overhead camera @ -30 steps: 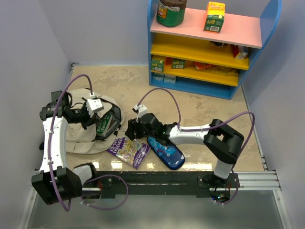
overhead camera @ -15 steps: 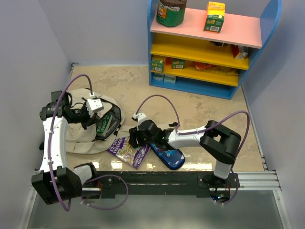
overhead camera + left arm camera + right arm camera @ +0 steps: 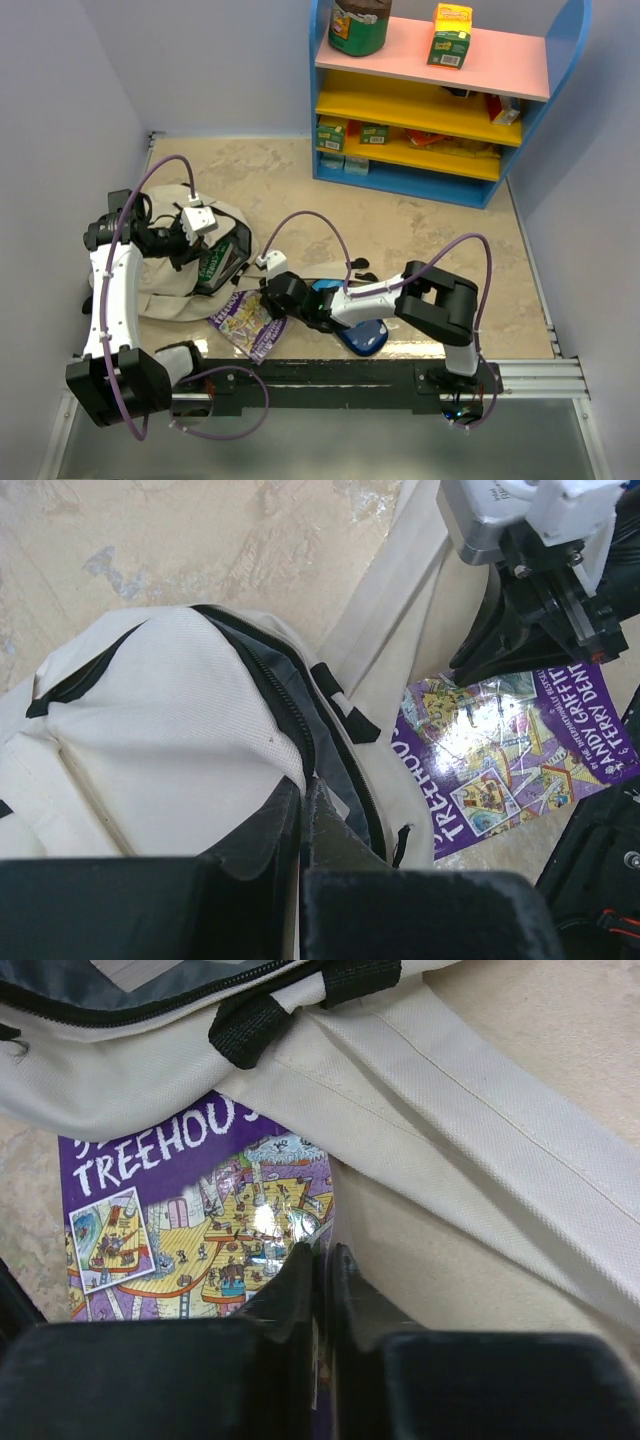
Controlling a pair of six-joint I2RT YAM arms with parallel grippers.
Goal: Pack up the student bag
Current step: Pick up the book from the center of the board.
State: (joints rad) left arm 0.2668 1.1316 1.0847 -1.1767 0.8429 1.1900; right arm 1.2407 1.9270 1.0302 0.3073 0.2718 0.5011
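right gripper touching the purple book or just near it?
Touching. Right wrist view: the right gripper is shut on the edge of the purple book, a sliver of cover showing between its fingers.

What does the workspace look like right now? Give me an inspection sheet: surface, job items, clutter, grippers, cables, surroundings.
Surface: beige marbled table, no spills seen.
Job's things: student bag lies open at the left, a green book in its mouth. A purple book lies beside it, partly under the bag's edge.
Clutter: blue pencil case under the right arm.
Grippers: left gripper shut on the bag's rim; right gripper shut on the purple book's edge.
Cables: purple cables loop over both arms, no snag seen.
Surroundings: shelf unit at the far side, with a jar and a carton on top.
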